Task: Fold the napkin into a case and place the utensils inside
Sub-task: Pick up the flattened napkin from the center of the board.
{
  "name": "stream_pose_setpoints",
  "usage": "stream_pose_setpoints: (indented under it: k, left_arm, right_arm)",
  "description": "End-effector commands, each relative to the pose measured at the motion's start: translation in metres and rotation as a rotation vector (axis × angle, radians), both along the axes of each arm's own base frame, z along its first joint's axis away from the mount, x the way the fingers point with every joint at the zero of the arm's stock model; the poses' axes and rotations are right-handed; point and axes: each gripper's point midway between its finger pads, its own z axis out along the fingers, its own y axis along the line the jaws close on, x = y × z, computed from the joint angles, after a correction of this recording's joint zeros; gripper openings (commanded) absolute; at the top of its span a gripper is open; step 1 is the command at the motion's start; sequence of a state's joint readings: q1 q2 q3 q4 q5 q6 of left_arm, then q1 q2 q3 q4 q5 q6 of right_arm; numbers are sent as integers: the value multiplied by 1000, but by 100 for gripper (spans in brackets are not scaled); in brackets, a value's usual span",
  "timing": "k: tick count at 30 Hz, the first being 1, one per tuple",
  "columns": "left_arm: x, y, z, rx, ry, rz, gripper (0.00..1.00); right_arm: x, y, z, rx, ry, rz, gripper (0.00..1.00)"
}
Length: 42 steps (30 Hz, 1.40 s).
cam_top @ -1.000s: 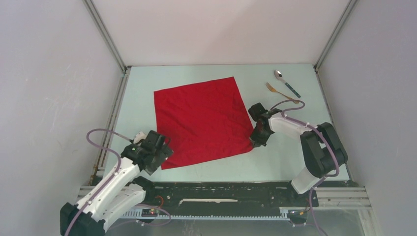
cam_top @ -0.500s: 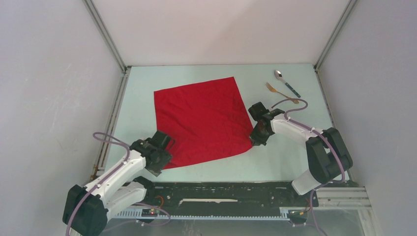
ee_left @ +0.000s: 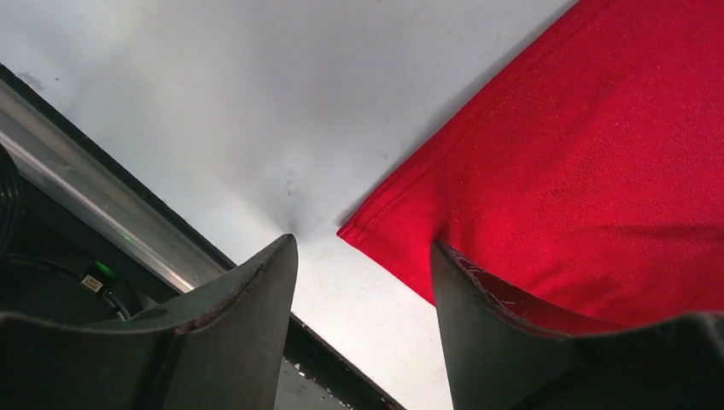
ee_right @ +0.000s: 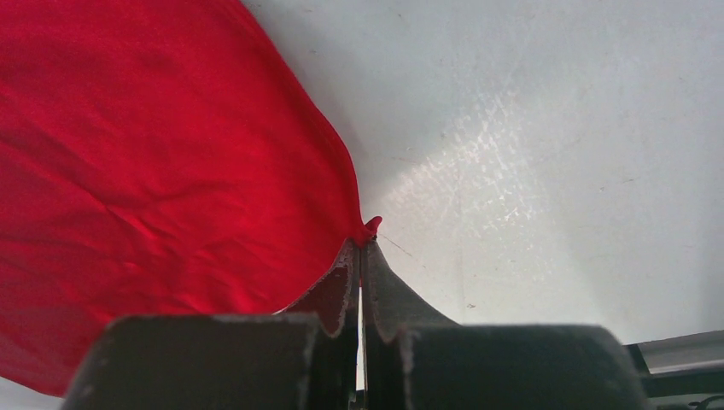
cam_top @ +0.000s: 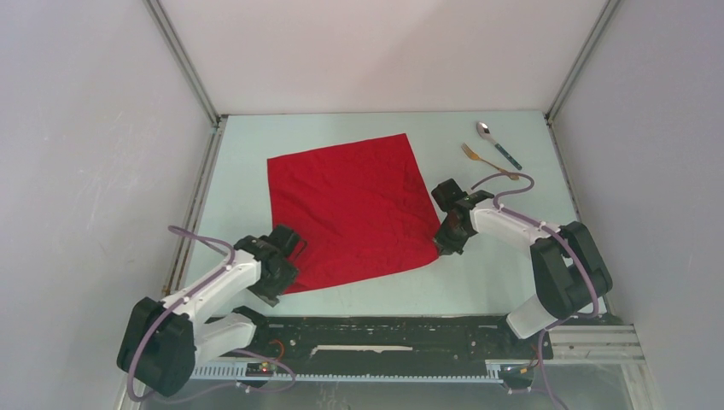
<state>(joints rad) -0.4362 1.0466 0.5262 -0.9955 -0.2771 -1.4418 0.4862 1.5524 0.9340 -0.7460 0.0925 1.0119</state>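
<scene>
The bright red napkin [cam_top: 350, 209] lies spread flat on the pale table, its corners pointing far-left, far-right, near-right and near-left. My left gripper [cam_top: 278, 273] is at its near-left corner, open. In the left wrist view the corner tip [ee_left: 354, 232] sits in the gap of the left gripper [ee_left: 363, 245], with one finger [ee_left: 487, 325] over the cloth. My right gripper [cam_top: 446, 243] is shut on the near-right corner; the right wrist view shows the right gripper [ee_right: 360, 248] pinching red cloth [ee_right: 154, 154]. The spoon [cam_top: 498, 143] and fork [cam_top: 482, 158] lie at the far right.
The black rail [cam_top: 384, 329] with the arm bases runs along the near edge, and it shows just behind the left fingers [ee_left: 102, 222]. Aluminium frame posts [cam_top: 183, 64] and grey walls close in the table on the left, far and right sides.
My left arm has swung lower and turned its gripper in over the napkin's near-left corner. The right gripper has stayed shut on the near-right corner.
</scene>
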Motion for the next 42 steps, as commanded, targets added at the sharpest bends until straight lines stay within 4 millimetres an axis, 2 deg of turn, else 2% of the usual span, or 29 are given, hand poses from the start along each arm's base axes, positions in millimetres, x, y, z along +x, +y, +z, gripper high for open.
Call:
stream_pose_setpoints:
  k: [1,7,11,14,17,19,23,26,30,33,35,36,37,40,41,42]
  left_arm:
    - [16,1,2,22,-31,26,66]
    - [15,1,-10,27,16,31,65]
    - [16,7,-20,26,9,61,57]
    - [20,1,-25,-20,-25,66,44]
    - [22,6,-25,5,-42,69,31]
    - [23,10,-24,17,-51,69,20]
    - [27,11,-18,14,-87,56,8]
    - [34,12,-3,14,-152,33,1]
    - [51,14,37,6,-313,-8,0]
    - [64,12,80,-5,-440,-61,0]
    - [72,9,114,-11,-523,-126,0]
    - [78,6,141,-22,-591,-162,0]
    - [81,2,156,-34,-638,-203,0]
    - [90,-14,233,-99,-873,-327,0]
    - [89,-20,269,-121,-972,-367,0]
    - [86,-22,295,-134,-1039,-398,0]
  right_arm:
    - [-1,-4,0,-9,-13,-5,0]
    - [-3,-3,-2,-1,-4,-1,0]
    - [-3,-2,-1,6,-4,0,0]
    - [-3,-3,1,4,-6,-5,0]
    - [-3,-3,2,11,-8,-8,0]
    - [-4,-2,3,15,-8,-9,0]
    - [-3,-1,5,21,-24,-11,0]
    - [-1,0,10,33,-64,-3,0]
    - [6,7,27,94,-173,77,0]
    - [15,25,57,212,-312,183,0]
    - [23,39,89,293,-444,267,0]
    - [27,45,113,335,-536,307,0]
    - [27,49,125,361,-578,341,0]
    - [25,57,188,435,-782,427,0]
    - [21,58,215,458,-860,455,0]
    - [16,59,238,475,-921,483,0]
